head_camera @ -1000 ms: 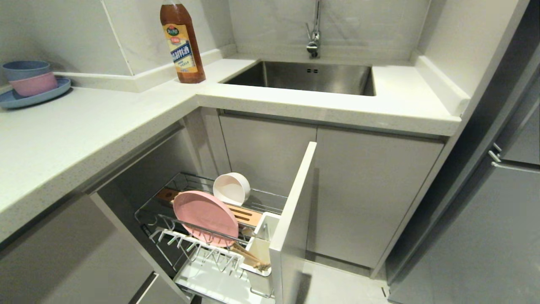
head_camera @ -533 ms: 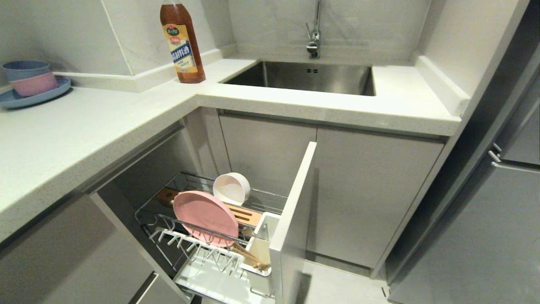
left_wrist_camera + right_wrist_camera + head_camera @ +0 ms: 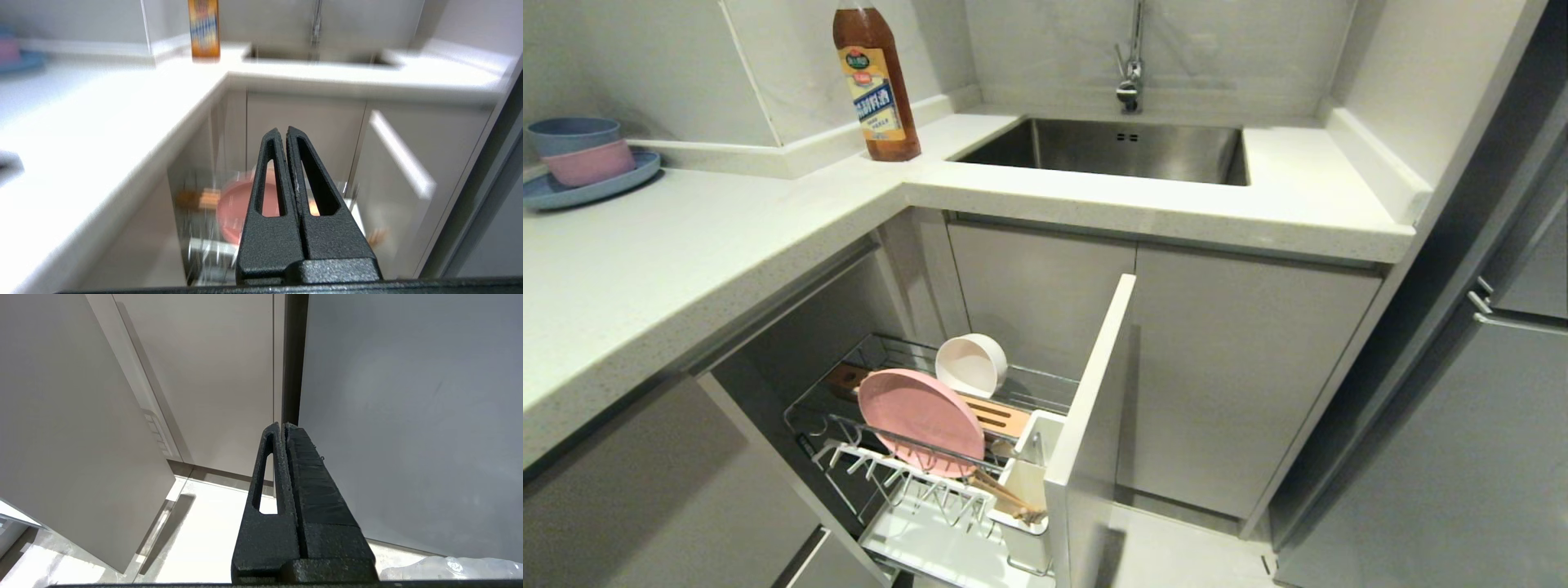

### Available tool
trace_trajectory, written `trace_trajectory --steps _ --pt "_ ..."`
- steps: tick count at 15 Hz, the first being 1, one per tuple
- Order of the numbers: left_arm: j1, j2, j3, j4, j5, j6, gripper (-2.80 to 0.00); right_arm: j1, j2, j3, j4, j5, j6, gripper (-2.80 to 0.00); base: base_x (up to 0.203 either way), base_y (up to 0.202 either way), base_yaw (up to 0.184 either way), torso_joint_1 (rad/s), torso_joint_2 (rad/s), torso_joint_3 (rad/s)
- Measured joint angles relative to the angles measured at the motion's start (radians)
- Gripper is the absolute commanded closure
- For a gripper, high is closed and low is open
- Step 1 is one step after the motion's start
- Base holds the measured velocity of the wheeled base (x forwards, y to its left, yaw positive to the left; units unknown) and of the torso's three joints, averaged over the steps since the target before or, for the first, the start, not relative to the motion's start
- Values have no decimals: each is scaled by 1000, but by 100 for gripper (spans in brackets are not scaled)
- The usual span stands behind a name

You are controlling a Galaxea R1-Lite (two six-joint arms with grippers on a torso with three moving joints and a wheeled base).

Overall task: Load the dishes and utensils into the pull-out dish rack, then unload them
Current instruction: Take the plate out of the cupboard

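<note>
the pull-out dish rack [image 3: 947, 490] is standing drawn out from under the white countertop [image 3: 686, 253], its tall white cabinet-front panel [image 3: 1094, 425] facing the gap toward the cabinet doors under the steel sink [image 3: 1119, 151]. the pink plate [image 3: 920, 420] is sitting on edge between the chrome prongs, tilted back, its flat face turned up and toward the head camera. behind it the cream-white bowl [image 3: 970, 365] is lying on its side, mouth facing the open end of the rack, just beside the slotted wooden block [image 3: 996, 416]. the chopsticks [image 3: 1005, 494] are leaning in the white utensil cup [image 3: 1025, 482] against the panel, long axis slanting from the cup toward the plate; the fork cannot be made out. the white drip tray [image 3: 931, 547] is showing bare under the near prongs.

neither arm is showing in the head view. the left gripper [image 3: 284, 132] is hanging in open air in front of the rack, pointed at the plate and well short of it, fingers pressed together on nothing. the right gripper [image 3: 282, 426] is hanging low beside a grey cabinet front [image 3: 408, 416] — fingers together too, empty, the pale floor [image 3: 212, 539] below it.

on the far left of the counter a blue bowl [image 3: 572, 135] is nesting in a pink bowl [image 3: 588, 163] on a blue plate [image 3: 596, 188]; a brown bottle [image 3: 874, 82] is standing at the corner.
</note>
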Motion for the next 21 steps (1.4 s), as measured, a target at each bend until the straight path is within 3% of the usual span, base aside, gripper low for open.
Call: trace_trajectory --steps 3,7,10,13,18,21 --pt "14 169 -248 39 -2 -78 0 0 0 0 0 0 0 0 0 0 0 0 0 0" --pt "68 418 -558 125 -10 -309 0 0 0 0 0 0 0 0 0 0 0 0 0 0" --pt "66 594 -747 293 -13 -499 0 0 0 0 0 0 0 0 0 0 0 0 0 0" --pt "-55 725 -872 491 -19 -644 0 -1 0 0 0 0 0 0 0 0 0 0 0 0" --pt "-247 909 -946 750 7 -694 0 0 0 0 0 0 0 0 0 0 0 0 0 0" --pt "-326 1002 -948 787 14 -752 0 0 0 0 0 0 0 0 0 0 0 0 0 0"
